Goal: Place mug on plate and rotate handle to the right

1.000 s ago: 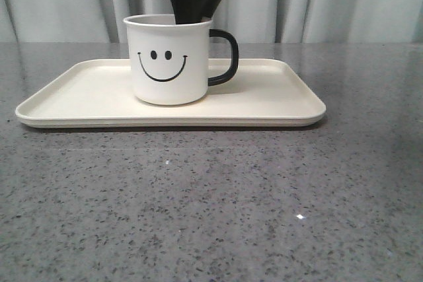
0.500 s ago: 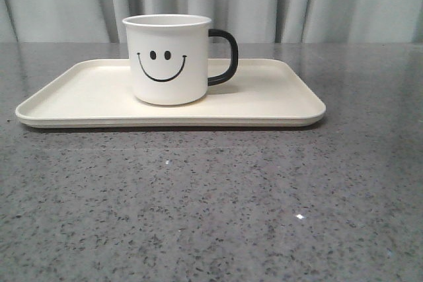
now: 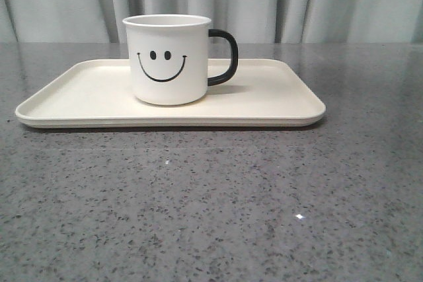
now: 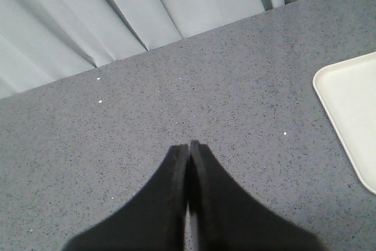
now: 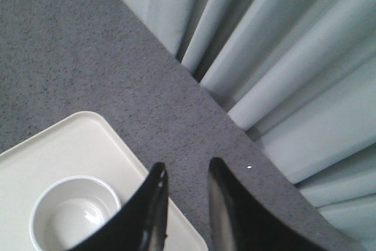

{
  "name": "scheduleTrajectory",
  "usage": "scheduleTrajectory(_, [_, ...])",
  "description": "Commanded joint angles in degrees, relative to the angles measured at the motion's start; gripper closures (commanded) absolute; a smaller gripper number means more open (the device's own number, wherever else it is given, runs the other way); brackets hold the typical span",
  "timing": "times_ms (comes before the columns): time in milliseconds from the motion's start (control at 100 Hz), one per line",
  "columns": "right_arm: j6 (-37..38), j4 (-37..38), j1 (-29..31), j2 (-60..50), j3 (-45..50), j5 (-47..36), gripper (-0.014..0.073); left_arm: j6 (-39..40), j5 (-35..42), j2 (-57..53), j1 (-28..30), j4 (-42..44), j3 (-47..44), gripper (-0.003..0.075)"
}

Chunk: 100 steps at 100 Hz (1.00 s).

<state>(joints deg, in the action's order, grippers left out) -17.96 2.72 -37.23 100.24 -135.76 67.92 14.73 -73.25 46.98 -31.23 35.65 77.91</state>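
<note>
1. The grey speckled surface [image 3: 211, 203] spread wide and bare around the things, with pale curtains [image 3: 330, 1] closing it off at 12 o'clock; open room lay on every side of the plate.
2. The plate [image 3: 79, 94], a broad cream tray with a low raised rim, lay flat on the surface. It looked stiff and light, and its smooth face would probably let the mug slide.
3. The mug [image 3: 168, 61] stood upright on the plate, a little toward 9 o'clock of the plate's middle, smiley face toward the camera. It looked rigid, glossy and likely breakable; the rim wall or the body would be the sure places to take hold.
4. The handle [image 3: 226, 57], a black loop, pointed to 3 o'clock, so the task looked finished.
5. The right hand [image 5: 185, 171] hung above the plate's far rim, released, its fingers slightly apart and holding nothing.
6. The left hand [image 4: 188, 148] hovered over bare surface beside the plate's edge, clenched on nothing.
</note>
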Motion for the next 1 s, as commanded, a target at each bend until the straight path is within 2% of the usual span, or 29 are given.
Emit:
scheduleTrajectory(0, [0.39, 3.13, 0.30, -5.32, -1.81, -4.23, 0.0515, 0.68, 1.14, -0.18, -0.31, 1.61, 1.08, 0.0740])
scheduleTrajectory(120, [2.20, 6.94, 0.30, -9.07, -1.81, -4.23, 0.0673, 0.68, 1.14, -0.18, -0.31, 1.61, 1.08, 0.0740])
scheduleTrajectory(180, [2.69, 8.32, 0.30, -10.86, -1.81, -4.23, 0.0722, 0.68, 1.14, -0.18, -0.31, 1.61, 1.08, 0.0740])
scheduleTrajectory(610, [9.90, 20.82, 0.30, -25.90, -1.42, -0.35, 0.0710, 0.68, 1.14, -0.18, -0.31, 1.61, 1.08, 0.0740])
scheduleTrajectory(990, [11.00, 25.74, 0.30, -38.39, 0.20, 2.00, 0.0710, 0.68, 1.61, -0.18, -0.31, 0.62, 1.08, 0.0740])
